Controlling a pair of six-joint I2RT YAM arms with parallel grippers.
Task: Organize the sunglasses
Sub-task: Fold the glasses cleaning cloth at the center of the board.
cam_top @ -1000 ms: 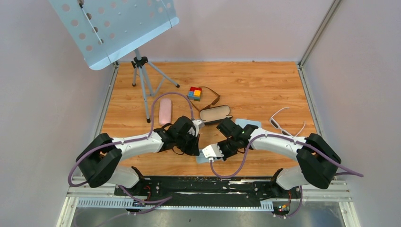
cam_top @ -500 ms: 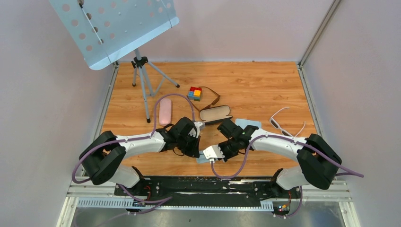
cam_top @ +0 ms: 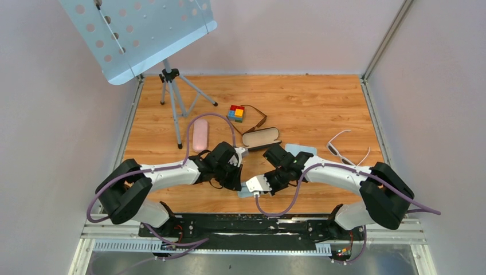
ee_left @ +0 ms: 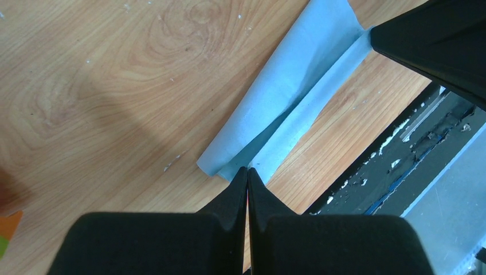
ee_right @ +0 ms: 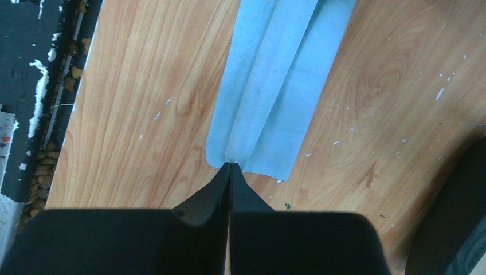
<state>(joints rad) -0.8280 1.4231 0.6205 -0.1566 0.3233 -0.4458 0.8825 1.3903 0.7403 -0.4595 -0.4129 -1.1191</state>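
The sunglasses (cam_top: pixel 256 118), with a thin dark-brown frame, lie at mid table beside a coloured block, far from both grippers. They show in neither wrist view. A black glasses case (cam_top: pixel 261 137) lies open just in front of them. My left gripper (cam_top: pixel 238 184) (ee_left: pixel 247 170) is shut on one end of a light-blue cloth (ee_left: pixel 286 109). My right gripper (cam_top: pixel 251 189) (ee_right: pixel 230 165) is shut on the other end of the same cloth (ee_right: pixel 275 86), which is pulled into a ridge between them. The cloth barely shows in the top view (cam_top: pixel 245 194).
A pink case (cam_top: pixel 200 134) lies left of the black case. A coloured block (cam_top: pixel 236 112), a second blue cloth (cam_top: pixel 301 149) and white glasses (cam_top: pixel 344 150) are on the table. A music stand on a tripod (cam_top: pixel 172 86) is at back left. The table's front edge is close behind the grippers.
The left arm's elbow shifted slightly a second ago. Both grippers have stayed shut at the cloth's ends; nothing else moved.
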